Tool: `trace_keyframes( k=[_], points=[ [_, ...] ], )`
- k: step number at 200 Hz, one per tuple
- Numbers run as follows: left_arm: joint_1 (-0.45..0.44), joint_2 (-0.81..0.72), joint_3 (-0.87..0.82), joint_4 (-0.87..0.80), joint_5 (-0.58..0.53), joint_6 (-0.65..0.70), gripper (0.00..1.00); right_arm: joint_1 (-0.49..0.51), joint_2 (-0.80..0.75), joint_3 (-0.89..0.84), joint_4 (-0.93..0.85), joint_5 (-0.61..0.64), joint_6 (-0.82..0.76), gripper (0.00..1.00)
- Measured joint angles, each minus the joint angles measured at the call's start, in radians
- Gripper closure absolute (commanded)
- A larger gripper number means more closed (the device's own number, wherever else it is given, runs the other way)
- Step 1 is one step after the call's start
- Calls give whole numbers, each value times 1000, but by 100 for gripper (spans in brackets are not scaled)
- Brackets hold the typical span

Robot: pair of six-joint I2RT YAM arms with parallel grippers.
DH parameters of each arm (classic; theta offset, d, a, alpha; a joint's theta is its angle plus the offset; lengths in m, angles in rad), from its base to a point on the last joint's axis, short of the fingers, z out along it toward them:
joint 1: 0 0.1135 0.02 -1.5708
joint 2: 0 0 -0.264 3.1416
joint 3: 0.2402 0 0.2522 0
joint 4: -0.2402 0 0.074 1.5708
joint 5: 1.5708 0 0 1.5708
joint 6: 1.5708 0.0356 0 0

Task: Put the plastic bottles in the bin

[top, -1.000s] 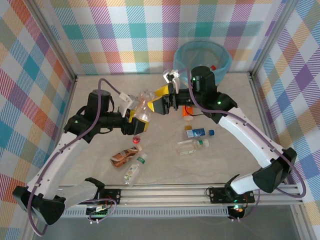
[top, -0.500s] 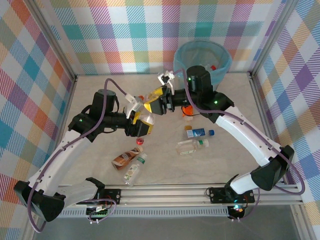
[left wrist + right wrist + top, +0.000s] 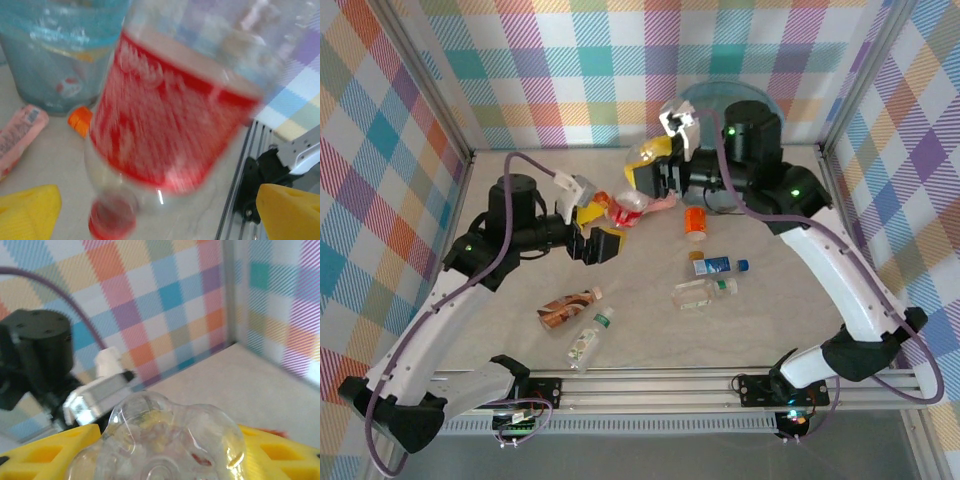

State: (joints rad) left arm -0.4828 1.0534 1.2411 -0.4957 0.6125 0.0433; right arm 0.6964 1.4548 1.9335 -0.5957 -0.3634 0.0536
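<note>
My right gripper is shut on a clear plastic bottle with a red label, held in the air left of the bin. Its wrist view shows the bottle's clear base wedged between the yellow fingers. My left gripper stands open just left of the bottle. In the left wrist view the blurred red label hangs between the spread yellow fingertips, touching neither. The blue-lined bin stands beyond, largely hidden behind the right arm from above.
On the table lie a pink bottle, an orange-capped one, a blue-labelled one, a clear one, a brown one and a green-capped one. Checked walls enclose the table.
The left gripper has let go of the red-labelled bottle and opened wide. The right gripper closed on the bottle and carried it up and right, toward the bin.
</note>
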Motion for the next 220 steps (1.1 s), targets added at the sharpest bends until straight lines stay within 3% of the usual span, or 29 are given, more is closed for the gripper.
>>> trace_keyframes(
  k=[27, 70, 109, 139, 220],
  points=[
    [0, -23, 35, 60, 7, -58, 0, -3, -1, 126, -65, 224, -109, 48],
    [-3, -19, 84, 84, -40, -126, 0, -24, 16, 214, -20, 576, -315, 51],
    [-8, 48, 105, 78, -150, -224, 0, -92, 226, 471, 19, 820, -491, 50],
    [-8, 112, 135, 50, -216, -272, 0, -182, 428, 633, -20, 903, -526, 50],
    [-8, 137, 144, -10, -264, -313, 0, -288, 644, 641, -222, 935, -378, 49]
  ],
)
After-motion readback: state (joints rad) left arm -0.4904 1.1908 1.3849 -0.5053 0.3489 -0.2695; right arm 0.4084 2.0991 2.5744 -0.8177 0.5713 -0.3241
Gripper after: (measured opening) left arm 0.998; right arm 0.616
